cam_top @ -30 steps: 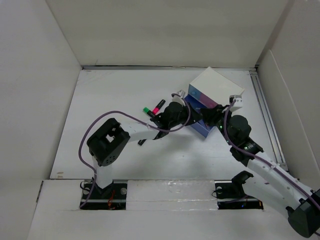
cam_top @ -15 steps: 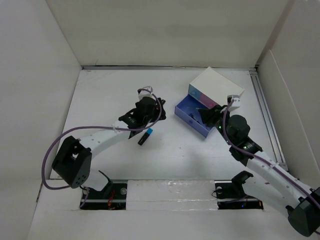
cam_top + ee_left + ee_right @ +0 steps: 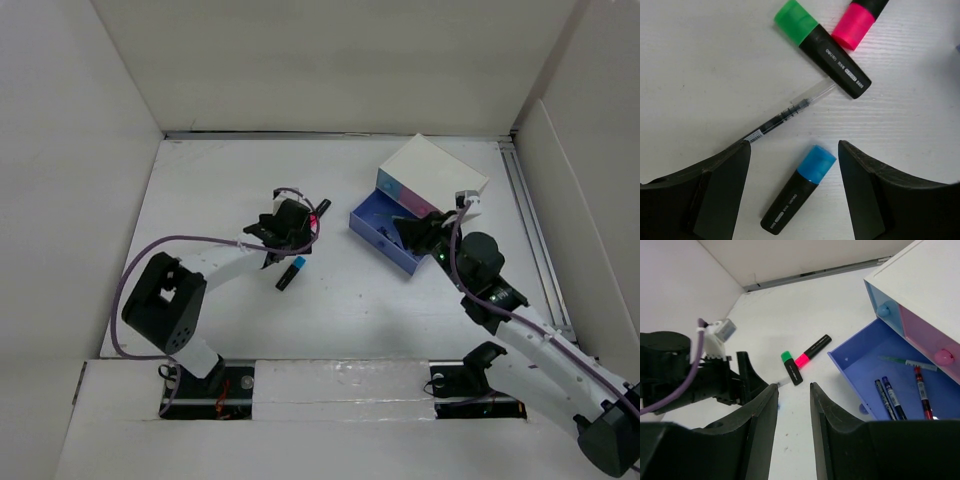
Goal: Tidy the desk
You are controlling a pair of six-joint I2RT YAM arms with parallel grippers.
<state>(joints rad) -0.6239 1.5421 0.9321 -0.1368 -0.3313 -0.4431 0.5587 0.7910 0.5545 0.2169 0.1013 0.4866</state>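
Observation:
The desk (image 3: 215, 190) is a wide white tabletop. My left gripper (image 3: 284, 238) hangs open above it, its jaws (image 3: 794, 145) straddling a blue-capped highlighter (image 3: 800, 192) without touching it. Just beyond lie a clear pen (image 3: 785, 116), a green-capped highlighter (image 3: 822, 47) and a pink-capped highlighter (image 3: 860, 17). My right gripper (image 3: 410, 230) is open and empty (image 3: 794, 386), held over the near edge of an open blue drawer (image 3: 865, 357) that holds several pens (image 3: 890, 392).
The drawer belongs to a small white box (image 3: 432, 170) with blue and pink drawer fronts at the back right. White walls enclose the desk on three sides. A metal rail (image 3: 530, 225) runs along the right edge.
My left gripper has swung left from the blue drawer to above the highlighters and has opened wide. The right gripper has opened a little more and stays by the drawer.

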